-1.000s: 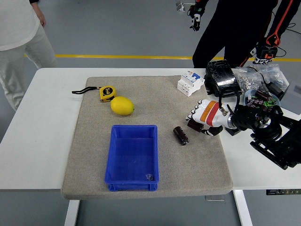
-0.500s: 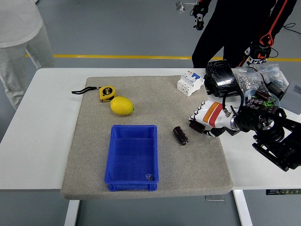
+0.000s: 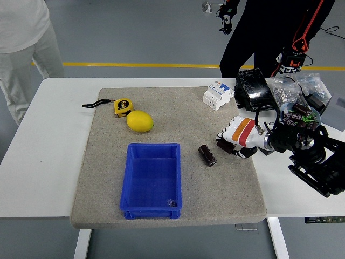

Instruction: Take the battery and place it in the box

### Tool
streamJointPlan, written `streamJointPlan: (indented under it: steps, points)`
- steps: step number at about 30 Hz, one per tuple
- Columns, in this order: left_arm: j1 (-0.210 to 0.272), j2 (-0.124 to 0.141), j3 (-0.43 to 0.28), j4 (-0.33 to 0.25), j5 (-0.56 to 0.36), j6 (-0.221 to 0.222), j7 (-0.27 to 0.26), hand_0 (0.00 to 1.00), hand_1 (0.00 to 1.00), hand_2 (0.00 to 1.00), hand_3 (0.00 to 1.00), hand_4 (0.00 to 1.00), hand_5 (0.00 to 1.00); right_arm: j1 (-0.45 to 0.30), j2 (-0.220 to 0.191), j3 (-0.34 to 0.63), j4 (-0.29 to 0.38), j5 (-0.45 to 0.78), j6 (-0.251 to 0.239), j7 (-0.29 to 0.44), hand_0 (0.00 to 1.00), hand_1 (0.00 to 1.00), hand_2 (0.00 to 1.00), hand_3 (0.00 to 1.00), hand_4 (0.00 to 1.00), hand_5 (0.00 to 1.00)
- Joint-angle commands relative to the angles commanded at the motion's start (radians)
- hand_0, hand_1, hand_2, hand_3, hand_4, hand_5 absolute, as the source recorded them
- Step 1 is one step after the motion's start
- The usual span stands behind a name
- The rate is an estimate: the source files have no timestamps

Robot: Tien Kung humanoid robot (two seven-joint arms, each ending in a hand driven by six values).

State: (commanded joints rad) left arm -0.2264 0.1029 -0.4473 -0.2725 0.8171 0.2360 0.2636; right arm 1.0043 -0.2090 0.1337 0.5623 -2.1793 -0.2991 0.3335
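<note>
The battery, a short dark cylinder, lies on the grey mat just right of the blue box. The box stands open near the mat's front edge, with one small dark item in its near right corner. My right hand, white with an orange stripe, hovers low over the mat a short way right of the battery. Its fingers are loosely bent, point left toward the battery, and hold nothing. A gap separates the hand from the battery. My left arm is out of view.
A lemon and a yellow tape measure lie at the mat's back left. A white breaker, a black case, bags of screws and a bowl of parts crowd the back right. People stand at the far side.
My right hand has sunk slightly and turned a little; it stays right of the battery. The battery and box have not moved.
</note>
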Motion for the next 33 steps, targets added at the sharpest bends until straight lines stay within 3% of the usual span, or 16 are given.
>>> streamJointPlan:
  steps: [2,3,11,22,30,33]
  points:
    - [0.002,0.001,-0.002,0.0,0.003,-0.001,0.001,0.564,0.596,0.621,0.583,0.633,0.602,-0.001,0.0,-0.001,0.002,0.002,-0.001,0.0,0.516,0.483,0.547,0.531,0.617,0.267]
    - [0.003,0.001,-0.003,0.0,0.004,-0.001,0.001,0.565,0.596,0.621,0.583,0.633,0.601,-0.002,0.0,-0.001,0.003,0.003,-0.001,0.001,0.463,0.454,0.514,0.51,0.602,0.257]
    - [0.011,0.003,-0.011,0.001,0.016,-0.003,0.005,0.564,0.593,0.621,0.583,0.634,0.602,-0.003,-0.01,-0.017,0.025,0.023,-0.015,-0.005,0.443,0.445,0.508,0.511,0.59,0.246]
    - [0.022,0.008,-0.031,0.005,0.045,-0.005,0.012,0.564,0.585,0.622,0.584,0.635,0.603,0.007,-0.042,-0.123,0.139,0.149,-0.143,-0.086,0.432,0.442,0.504,0.52,0.581,0.249]
    - [0.025,0.009,-0.017,0.006,0.027,0.002,0.005,0.563,0.582,0.624,0.583,0.634,0.602,0.015,-0.057,-0.026,0.255,0.125,-0.176,-0.116,0.431,0.441,0.504,0.519,0.579,0.249]
    - [0.025,0.009,-0.015,0.006,0.024,0.004,0.003,0.562,0.581,0.622,0.584,0.636,0.603,0.019,-0.063,0.017,0.329,0.105,-0.189,-0.134,0.436,0.442,0.504,0.522,0.579,0.244]
